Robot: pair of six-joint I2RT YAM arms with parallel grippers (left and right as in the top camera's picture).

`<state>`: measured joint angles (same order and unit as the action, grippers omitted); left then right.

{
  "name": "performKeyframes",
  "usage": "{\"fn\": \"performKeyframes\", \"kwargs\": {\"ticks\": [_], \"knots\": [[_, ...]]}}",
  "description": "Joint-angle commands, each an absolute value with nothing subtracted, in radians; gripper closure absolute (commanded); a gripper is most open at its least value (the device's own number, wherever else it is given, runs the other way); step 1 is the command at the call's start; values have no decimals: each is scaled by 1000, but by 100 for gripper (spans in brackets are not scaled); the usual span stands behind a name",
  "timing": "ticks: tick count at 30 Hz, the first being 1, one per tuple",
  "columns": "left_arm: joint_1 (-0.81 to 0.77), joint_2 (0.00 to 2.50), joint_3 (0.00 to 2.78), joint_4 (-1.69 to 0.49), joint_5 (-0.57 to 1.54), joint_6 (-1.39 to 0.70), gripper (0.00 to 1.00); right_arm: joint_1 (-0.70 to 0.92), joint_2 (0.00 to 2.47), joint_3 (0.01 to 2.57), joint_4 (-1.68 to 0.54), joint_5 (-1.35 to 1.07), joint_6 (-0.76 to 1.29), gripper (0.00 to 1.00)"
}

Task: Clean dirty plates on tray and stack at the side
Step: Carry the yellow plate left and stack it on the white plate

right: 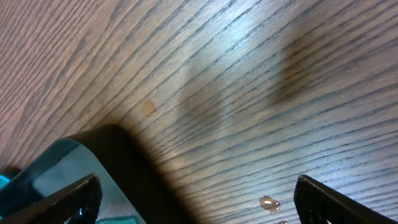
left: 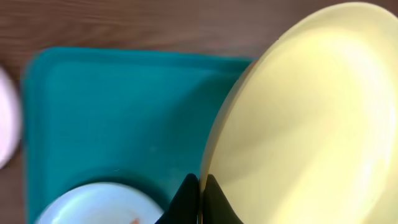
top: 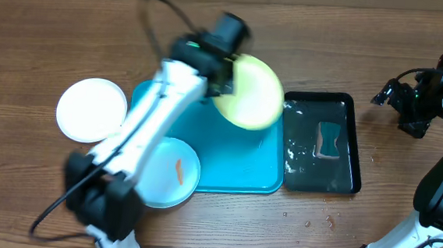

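Observation:
The pale yellow-green plate hangs tilted over the far right part of the turquoise tray. My left gripper is shut on its rim; in the left wrist view the black fingers pinch the edge of the yellow plate above the tray. A light blue plate with an orange smear lies on the tray's near left corner and shows as the blue plate. The white plate rests on the table left of the tray. My right gripper stands open at the far right, holding nothing.
A glossy black tray with a sponge and wet patches lies right of the turquoise tray. Its corner shows under the right gripper. Water drops dot the wooden table.

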<state>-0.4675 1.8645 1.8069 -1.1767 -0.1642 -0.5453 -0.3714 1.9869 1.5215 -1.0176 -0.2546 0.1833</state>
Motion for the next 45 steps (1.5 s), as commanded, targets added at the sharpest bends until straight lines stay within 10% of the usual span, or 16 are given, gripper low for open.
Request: {"fn": "performKeyframes", "kwargs": {"ticks": [1,20,45], "knots": [[-389,1627,1830,-1233,-267,-631,96,-371,1967,1542,-1014,-252,183,0],[459,1346,1706,-1450,-303,-665,96,-371,1967,1542,-1014,-252,183,0],[537,1348,1084,-872,-242,-678,96,-371,1967,1542,-1014,-252,183,0]]}}
